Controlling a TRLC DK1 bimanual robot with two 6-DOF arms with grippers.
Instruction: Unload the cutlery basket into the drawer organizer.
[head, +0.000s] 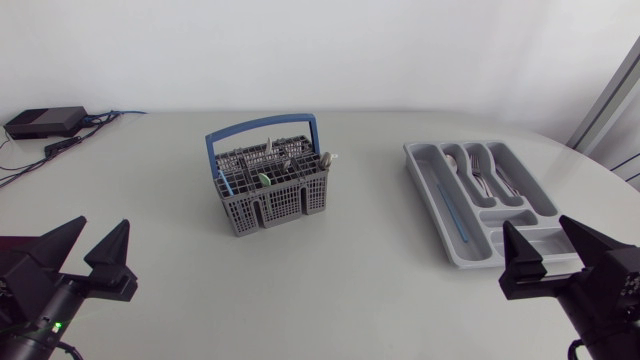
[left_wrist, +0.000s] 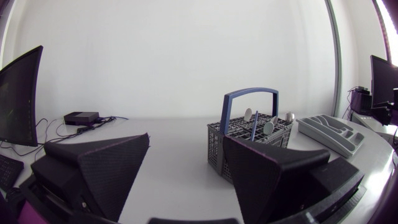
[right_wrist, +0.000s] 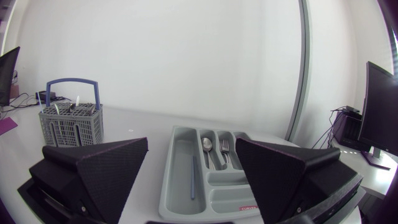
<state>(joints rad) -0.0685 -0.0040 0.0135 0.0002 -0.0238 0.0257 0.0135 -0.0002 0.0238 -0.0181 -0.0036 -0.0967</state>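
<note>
The left gripper (head: 102, 226) and right gripper (head: 537, 226) wait open and empty at the table's (head: 340, 280) near edge. The basket (head: 268, 190) stands mid-table and the organizer (head: 437, 200) lies near the right edge. Snagged cutlery (head: 326, 158) could tip the basket.

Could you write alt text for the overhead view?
A grey cutlery basket with a blue handle stands at centre, holding cutlery; a drawer organizer with a few pieces lies to its right. The left end effector and right end effector are open, empty.

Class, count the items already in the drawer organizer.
4: blue stick in the long compartment, spoon beside it, fork next, knife right of the fork; more may be hidden.
</note>
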